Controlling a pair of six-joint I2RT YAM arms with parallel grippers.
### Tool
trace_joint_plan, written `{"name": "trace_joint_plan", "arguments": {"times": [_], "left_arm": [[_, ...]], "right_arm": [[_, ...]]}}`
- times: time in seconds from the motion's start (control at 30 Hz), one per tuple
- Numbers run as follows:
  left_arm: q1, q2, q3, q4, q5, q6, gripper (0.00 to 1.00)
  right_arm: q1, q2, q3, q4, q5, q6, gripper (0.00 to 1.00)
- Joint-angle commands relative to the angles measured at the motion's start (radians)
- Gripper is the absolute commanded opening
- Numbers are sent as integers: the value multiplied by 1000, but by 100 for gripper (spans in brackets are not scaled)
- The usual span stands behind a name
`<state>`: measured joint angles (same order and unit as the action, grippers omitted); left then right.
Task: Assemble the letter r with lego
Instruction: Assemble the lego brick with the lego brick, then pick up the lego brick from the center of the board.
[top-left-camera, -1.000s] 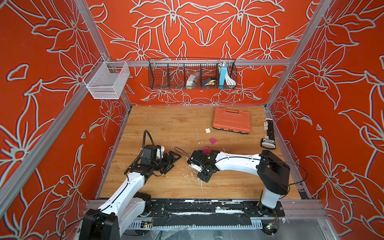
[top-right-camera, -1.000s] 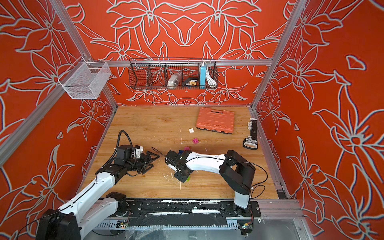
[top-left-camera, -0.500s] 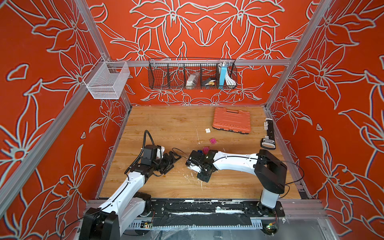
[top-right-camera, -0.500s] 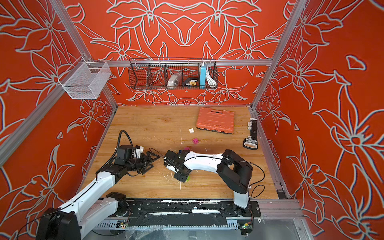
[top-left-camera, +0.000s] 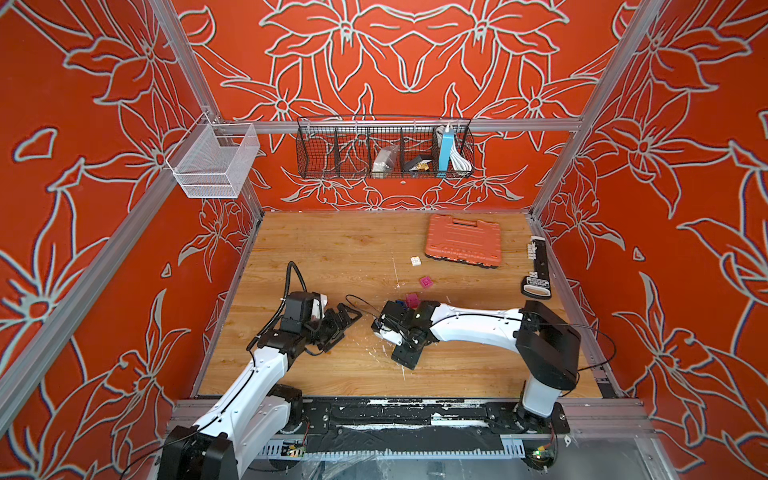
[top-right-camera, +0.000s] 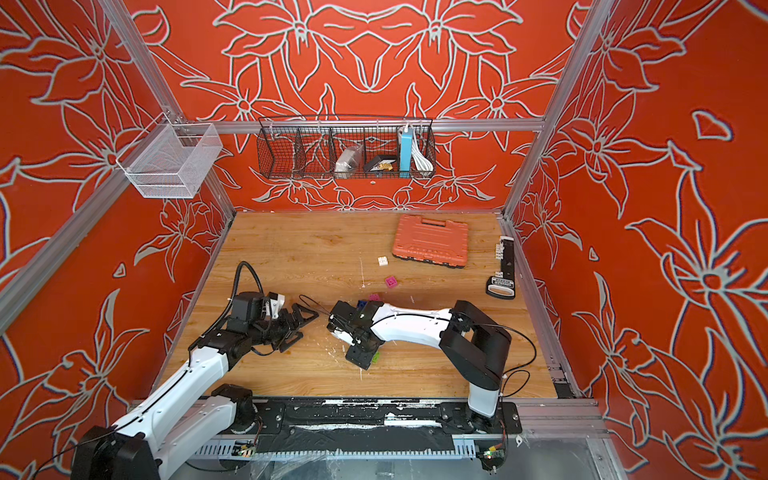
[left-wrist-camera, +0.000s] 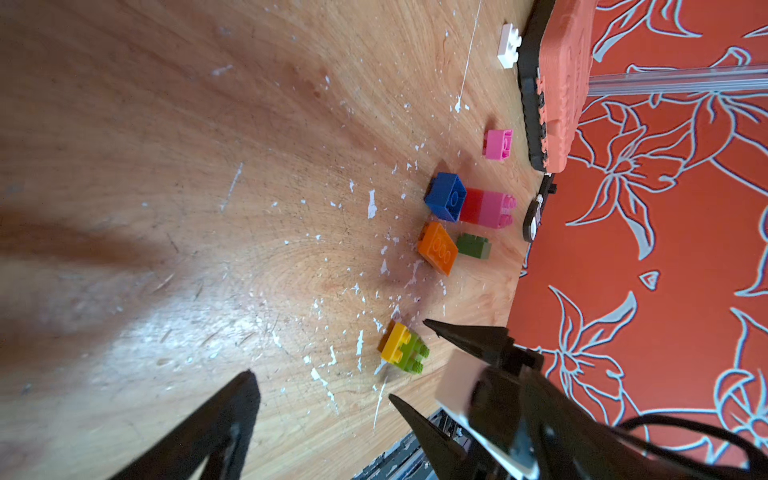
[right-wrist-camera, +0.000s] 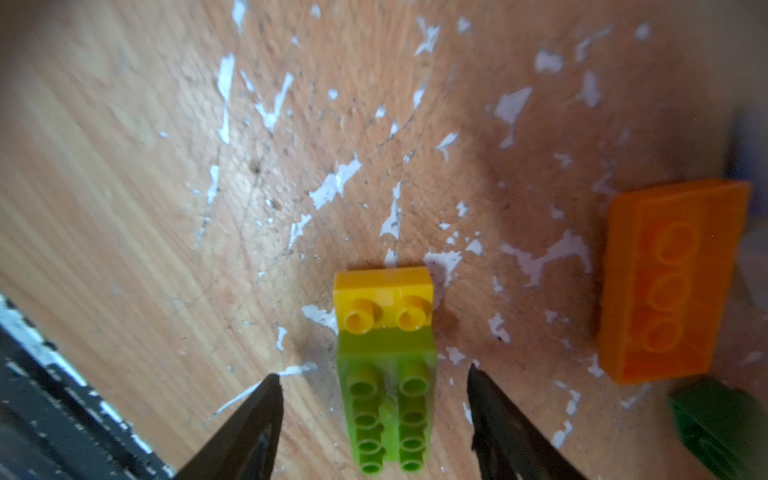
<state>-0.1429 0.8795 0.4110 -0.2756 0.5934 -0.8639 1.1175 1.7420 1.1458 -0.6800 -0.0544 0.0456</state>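
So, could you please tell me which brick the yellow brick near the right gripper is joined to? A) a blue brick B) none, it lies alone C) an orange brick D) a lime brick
D: in the right wrist view the yellow brick is stuck to one end of the lime brick, while the orange brick lies apart from the pair.

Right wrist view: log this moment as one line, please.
right gripper: open, fingers straddling joined yellow-lime bricks, gaps both sides | yellow-lime bricks: resting on table | left gripper: open, empty
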Motion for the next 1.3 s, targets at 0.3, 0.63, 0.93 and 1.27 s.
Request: {"name": "trace_joint_plan", "arguments": {"times": [0.3,0.63,0.93,1.27], "left_arm": [[-252,9,7,-9,-177,14,88],[-397,168,-36,146,-206,-37,70],[-401,215,-24,165,-199,-27,64],[-401,243,-19,183,-174,-19,58]], "right_arm": [[-65,-260,-273,181,-78,23,69],[-67,-243,-314,220,-67,26,63],[-66,-187,-293,229,-79,-2,60],[-65,-180,-296,250,-101,-6,56]]}}
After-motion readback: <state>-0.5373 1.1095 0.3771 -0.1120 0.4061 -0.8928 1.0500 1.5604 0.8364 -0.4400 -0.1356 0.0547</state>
